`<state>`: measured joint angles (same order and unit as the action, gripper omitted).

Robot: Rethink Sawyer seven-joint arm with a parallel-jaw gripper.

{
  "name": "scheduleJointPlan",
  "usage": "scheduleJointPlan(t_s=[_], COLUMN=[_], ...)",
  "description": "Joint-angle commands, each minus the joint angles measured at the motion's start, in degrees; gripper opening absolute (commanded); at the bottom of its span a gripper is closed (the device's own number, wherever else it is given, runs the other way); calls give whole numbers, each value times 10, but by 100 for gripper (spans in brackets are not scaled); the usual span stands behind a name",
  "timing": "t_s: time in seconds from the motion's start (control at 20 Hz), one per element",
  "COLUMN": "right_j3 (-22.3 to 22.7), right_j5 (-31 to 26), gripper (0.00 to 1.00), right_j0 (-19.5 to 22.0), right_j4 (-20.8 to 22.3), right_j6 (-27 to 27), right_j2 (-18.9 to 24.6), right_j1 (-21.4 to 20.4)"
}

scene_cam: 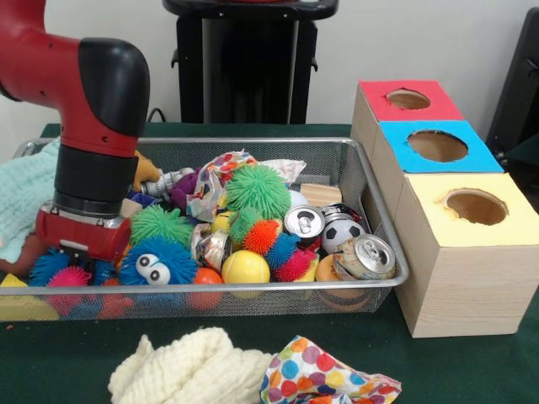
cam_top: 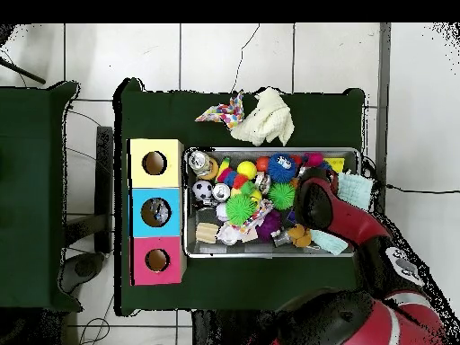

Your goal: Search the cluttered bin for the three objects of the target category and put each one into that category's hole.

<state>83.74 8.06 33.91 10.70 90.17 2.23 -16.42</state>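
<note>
Gripper (scene_cam: 77,244) lowered into the left end of the mesh bin (scene_cam: 370,210) in the front view, buried among spiky balls; finger opening and any hold cannot be told. Target category not given. Crushed cans (scene_cam: 364,257) clustered at the opposite, right end of the bin, nearest the three hole boxes (scene_cam: 459,244). Probable next reach: sideways across the bin's long axis, toward the boxes.
</note>
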Motion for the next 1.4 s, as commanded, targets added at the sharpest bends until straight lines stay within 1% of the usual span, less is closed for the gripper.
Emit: scheduleJointPlan(t_s=[0.05,0.15,0.2,0.25,0.3,0.4,0.5,0.55,0.65,0.85,0.95,1.05,1.1,1.3,1.4], right_j3=[6,3,-3,-8,-8,4,37,50,56,51,47,39,40,13,9], right_j5=[-156,-252,-284,-306,-315,-286,-232,-216,-198,-189,-192,-195,-193,-222,-224], gripper=[0,0,0,0,0,0,0,0,0,0,0,0,0,0,0], right_j0=[-119,-142,-148,-150,-151,-145,-130,-122,-111,-95,-95,-100,-104,-141,-161], right_j4=[-47,-60,-59,-55,-51,-38,-33,-27,-12,0,4,-2,-2,-5,-17], right_j6=[79,70,62,51,47,46,75,79,73,55,49,54,56,59,82], right_j2=[-48,-61,-61,-59,-57,-49,-38,-33,-26,-11,-12,-15,-17,-45,-68], right_j1=[-66,-113,-126,-133,-138,-138,-135,-137,-135,-126,-122,-119,-119,-120,-117])
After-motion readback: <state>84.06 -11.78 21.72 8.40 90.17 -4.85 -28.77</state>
